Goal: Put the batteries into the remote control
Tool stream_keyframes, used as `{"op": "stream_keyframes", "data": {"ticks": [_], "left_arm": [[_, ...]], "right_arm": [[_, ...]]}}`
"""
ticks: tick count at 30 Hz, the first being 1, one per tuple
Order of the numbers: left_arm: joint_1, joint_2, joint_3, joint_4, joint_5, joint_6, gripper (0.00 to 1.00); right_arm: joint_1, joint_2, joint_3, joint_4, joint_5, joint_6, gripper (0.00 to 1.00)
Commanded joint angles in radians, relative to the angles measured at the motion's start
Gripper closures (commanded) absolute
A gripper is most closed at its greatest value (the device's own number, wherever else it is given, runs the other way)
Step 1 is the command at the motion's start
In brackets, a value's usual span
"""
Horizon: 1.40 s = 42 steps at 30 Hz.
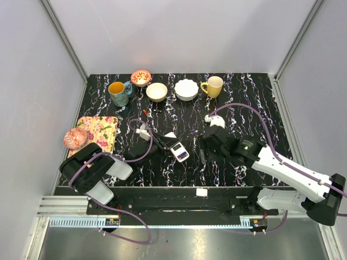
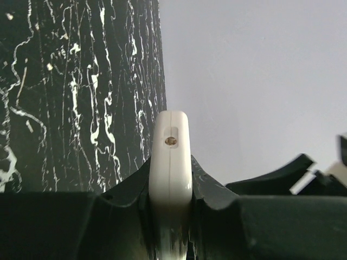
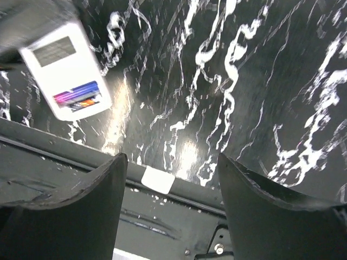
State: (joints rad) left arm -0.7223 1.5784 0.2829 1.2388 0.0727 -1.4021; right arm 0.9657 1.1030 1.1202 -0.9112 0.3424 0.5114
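The remote control [image 1: 178, 152] hangs just above the table's middle, white back up, with my left gripper [image 1: 166, 146] shut around its middle. In the left wrist view the remote control [image 2: 171, 157] stands edge-on between the jaws of that gripper [image 2: 171, 170]. The right wrist view has the remote control [image 3: 65, 70] at upper left, its battery bay uncovered, with purple and blue batteries [image 3: 77, 93] lying in it. My right gripper [image 1: 204, 154] hovers just right of the remote. That gripper [image 3: 169, 162] is open, with nothing between its fingers.
A small white flat piece [image 1: 201, 192] [image 3: 157, 180] lies on the front rail. The white bit [image 1: 169, 135] behind my left gripper is the remote's far end. Along the back stand a blue cup [image 1: 118, 92], a patterned bowl [image 1: 141, 77], two pale bowls [image 1: 156, 91] [image 1: 186, 89] and a yellow mug [image 1: 213, 86]. A floral board [image 1: 99, 130] lies left.
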Motion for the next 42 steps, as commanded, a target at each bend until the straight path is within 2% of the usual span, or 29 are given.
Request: {"op": "stream_keyframes", "data": {"ticks": [1, 4, 7, 10, 16, 23, 27, 38, 42], "left_arm": [[0.004, -0.093, -0.065, 0.364, 0.003, 0.038, 1.00], [0.006, -0.158, -0.126, 0.379, -0.022, 0.054, 1.00], [0.006, -0.280, -0.188, 0.352, -0.036, 0.086, 1.00], [0.006, -0.409, -0.228, 0.252, -0.051, 0.123, 1.00], [0.004, -0.670, -0.249, 0.009, -0.070, 0.198, 1.00], [0.003, -0.885, -0.280, -0.197, -0.108, 0.218, 1.00], [0.003, -0.903, -0.304, -0.200, -0.114, 0.213, 1.00], [0.003, -0.726, -0.315, -0.004, -0.082, 0.170, 1.00], [0.003, -0.698, -0.312, 0.014, -0.079, 0.167, 1.00]], "right_arm": [[-0.005, 0.026, -0.135, 0.101, -0.182, 0.182, 0.29], [0.014, -0.012, -0.273, 0.219, -0.273, 0.310, 0.30], [0.062, -0.043, -0.371, 0.293, -0.284, 0.421, 0.24], [0.149, 0.010, -0.367, 0.267, -0.224, 0.481, 0.23], [0.249, 0.228, -0.310, 0.264, -0.188, 0.576, 0.23], [0.275, 0.238, -0.382, 0.259, -0.140, 0.708, 0.25], [0.288, 0.245, -0.410, 0.250, -0.155, 0.737, 0.25], [0.301, 0.319, -0.430, 0.239, -0.172, 0.748, 0.24], [0.301, 0.311, -0.461, 0.244, -0.184, 0.760, 0.23]]}}
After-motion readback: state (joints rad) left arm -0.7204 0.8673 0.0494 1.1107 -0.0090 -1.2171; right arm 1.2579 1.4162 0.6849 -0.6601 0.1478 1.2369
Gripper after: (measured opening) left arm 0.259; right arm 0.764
